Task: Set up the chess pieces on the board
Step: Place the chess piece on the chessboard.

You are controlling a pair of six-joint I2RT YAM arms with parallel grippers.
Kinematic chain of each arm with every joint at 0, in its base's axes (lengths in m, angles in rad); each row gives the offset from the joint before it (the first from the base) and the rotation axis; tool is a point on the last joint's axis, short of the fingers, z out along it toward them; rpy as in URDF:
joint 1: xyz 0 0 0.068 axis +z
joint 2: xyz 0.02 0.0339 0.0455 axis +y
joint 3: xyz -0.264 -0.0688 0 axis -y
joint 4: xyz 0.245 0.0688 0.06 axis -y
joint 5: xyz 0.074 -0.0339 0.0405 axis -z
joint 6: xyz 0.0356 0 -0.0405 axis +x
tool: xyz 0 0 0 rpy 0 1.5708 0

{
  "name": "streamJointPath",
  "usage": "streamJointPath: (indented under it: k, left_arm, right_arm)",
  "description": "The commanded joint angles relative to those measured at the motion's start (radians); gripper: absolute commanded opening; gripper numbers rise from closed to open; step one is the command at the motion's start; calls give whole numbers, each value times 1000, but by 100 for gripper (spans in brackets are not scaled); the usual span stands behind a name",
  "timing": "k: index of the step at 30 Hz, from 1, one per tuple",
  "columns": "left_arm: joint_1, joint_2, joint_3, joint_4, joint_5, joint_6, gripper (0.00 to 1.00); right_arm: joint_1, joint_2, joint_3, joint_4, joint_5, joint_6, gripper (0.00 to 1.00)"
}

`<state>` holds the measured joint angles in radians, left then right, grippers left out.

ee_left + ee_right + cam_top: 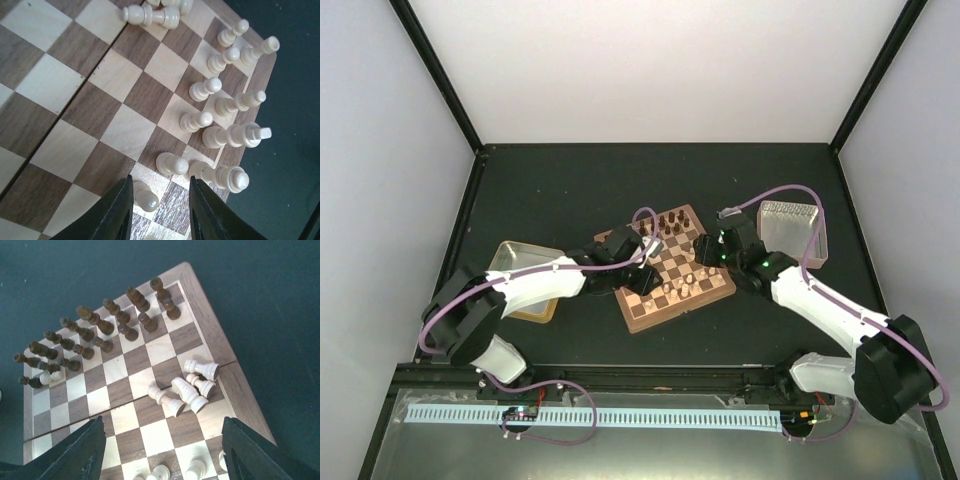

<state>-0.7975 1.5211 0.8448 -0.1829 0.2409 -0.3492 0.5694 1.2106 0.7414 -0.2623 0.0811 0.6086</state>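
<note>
Hidden from above: the left arm covers part of the board [670, 312]; neither arm's fingertips can be made out there.
Cut off: the right wrist view trims three cream tops at its bottom edge; the left wrist view trims fallen pieces at its top edge.
Left gripper [160, 178]: fingers apart near the board's edge. One pawn [145, 195] stands between them, close to one finger with a clear gap to the other; not clamped.
Right gripper [162, 422]: fingers wide apart above the board, nothing between them.
Cream pieces [235, 135]: eleven upright in two lines along one board edge, the pawn included. Four lie in a heap [187, 387] by the fold at the side edge.
Stray cream pawn [50, 376]: at the end of the dark rows.
Dark pieces [105, 325]: two rows at the far edge; count unsure where they overlap.
Trays: two, both off the board. The left tray [515, 258] lies partly under the arm; the right tray [795, 230] is beside the right arm.
Open room: middle squares bare; table [570, 190] open beyond the board.
</note>
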Motion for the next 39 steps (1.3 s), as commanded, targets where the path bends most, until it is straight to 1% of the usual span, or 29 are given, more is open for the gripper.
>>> streamJointPath:
  k: [1, 9, 15, 18, 21, 25, 28, 34, 39]
  left_arm:
    - [9, 54, 39, 10, 79, -3, 32]
    - [17, 98, 37, 17, 109, 4, 33]
    - [17, 109, 40, 17, 132, 6, 25]
    - [18, 113, 42, 10, 133, 8, 23]
    - [18, 109, 42, 4, 131, 9, 24]
    - [18, 98, 44, -5, 115, 10, 29]
    - [20, 78, 50, -12, 99, 9, 33]
    - [32, -6, 61, -28, 56, -5, 38]
    - [39, -91, 46, -36, -3, -28, 40]
  right_arm:
    - [-7, 8, 26, -15, -51, 8, 65]
    - [-8, 1, 18, -16, -47, 4, 65]
    - [-8, -2, 16, -20, -40, 2, 65]
    - [-8, -2, 16, -22, -33, 1, 65]
    - [-8, 0, 15, -23, -32, 0, 65]
    - [-8, 7, 19, -23, -35, -15, 65]
    - [-8, 30, 37, -40, -39, -51, 62]
    - [-8, 142, 113, -121, -57, -137, 42]
    - [-8, 230, 152, -132, -108, -180, 32]
